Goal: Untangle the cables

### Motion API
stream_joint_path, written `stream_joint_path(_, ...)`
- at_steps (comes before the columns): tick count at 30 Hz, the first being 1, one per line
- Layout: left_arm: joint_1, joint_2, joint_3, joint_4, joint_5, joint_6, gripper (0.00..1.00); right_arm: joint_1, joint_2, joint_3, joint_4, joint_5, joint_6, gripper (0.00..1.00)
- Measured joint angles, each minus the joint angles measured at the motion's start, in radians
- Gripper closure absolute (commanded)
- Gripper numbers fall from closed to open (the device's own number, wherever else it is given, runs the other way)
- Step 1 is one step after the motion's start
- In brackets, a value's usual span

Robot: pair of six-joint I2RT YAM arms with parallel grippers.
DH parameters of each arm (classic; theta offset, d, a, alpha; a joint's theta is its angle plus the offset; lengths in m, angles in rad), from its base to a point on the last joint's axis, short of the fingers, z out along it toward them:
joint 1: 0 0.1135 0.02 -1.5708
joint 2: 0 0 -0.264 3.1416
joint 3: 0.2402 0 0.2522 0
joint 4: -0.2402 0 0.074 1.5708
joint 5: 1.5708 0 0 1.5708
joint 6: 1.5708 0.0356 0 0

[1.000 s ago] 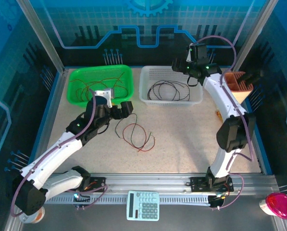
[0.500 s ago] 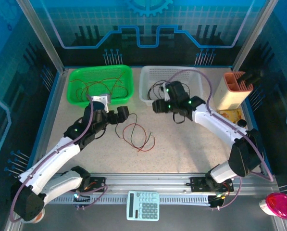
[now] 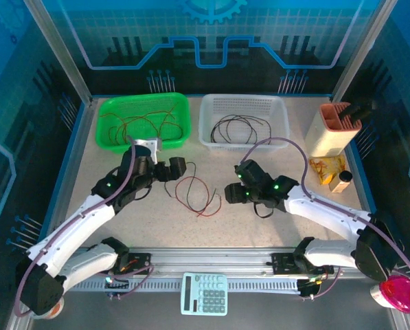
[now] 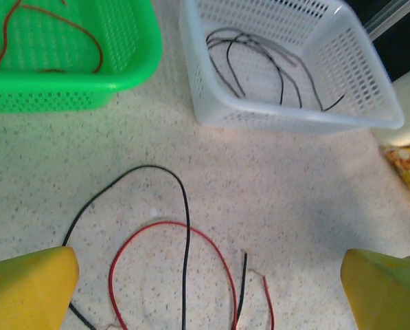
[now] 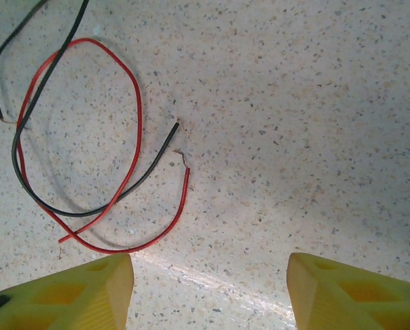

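A loose red cable [image 3: 206, 201] and a black cable [image 3: 172, 184] lie looped over each other on the speckled table. My left gripper [image 3: 172, 170] hangs open just left of and behind them. In the left wrist view the red loop [image 4: 167, 223] and the black strand [image 4: 186, 227] lie between the spread jaws of my left gripper [image 4: 208, 289]. My right gripper [image 3: 232, 184] stands open just right of the loops. In the right wrist view the red cable [image 5: 139, 117] and black cable [image 5: 150, 165] lie ahead and left of my right gripper [image 5: 208, 275], which holds nothing.
A green basket [image 3: 103, 141] at the back left holds red cables. Beside it a white basket [image 3: 281, 130] holds black cables [image 3: 240, 127]. A beige tool holder [image 3: 332, 130] stands at the right. A calculator [image 3: 205, 293] lies on the near rail.
My right arm swung from the back, over the white basket, down to the table right of the loose cables, its jaws narrowing a little. My left gripper edged slightly nearer.
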Motion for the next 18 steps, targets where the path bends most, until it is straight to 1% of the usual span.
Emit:
stream_joint_path(6, 0.0, 0.022, -0.001, -0.031, -0.017, -0.025, 0.02, 0.006, 0.005, 0.034, -0.026, 0.006, -0.02, 0.37)
stream_joint_path(10, 0.0, 0.025, -0.019, -0.034, -0.057, -0.073, 0.02, 0.025, 0.075, 0.151, -0.038, 0.007, -0.068, 0.37)
stream_joint_path(13, 0.005, 0.027, -0.043, -0.052, -0.085, -0.106, 0.01, 0.059, 0.137, 0.245, -0.037, 0.006, -0.108, 0.37)
stream_joint_path(15, 0.028, 0.026, -0.058, -0.06, -0.089, -0.129, 0.01, 0.091, 0.192, 0.312, -0.035, 0.003, -0.135, 0.37)
stream_joint_path(18, 0.137, 0.016, -0.079, -0.062, -0.072, -0.16, 0.01, 0.14, 0.29, 0.401, -0.032, -0.006, -0.169, 0.38)
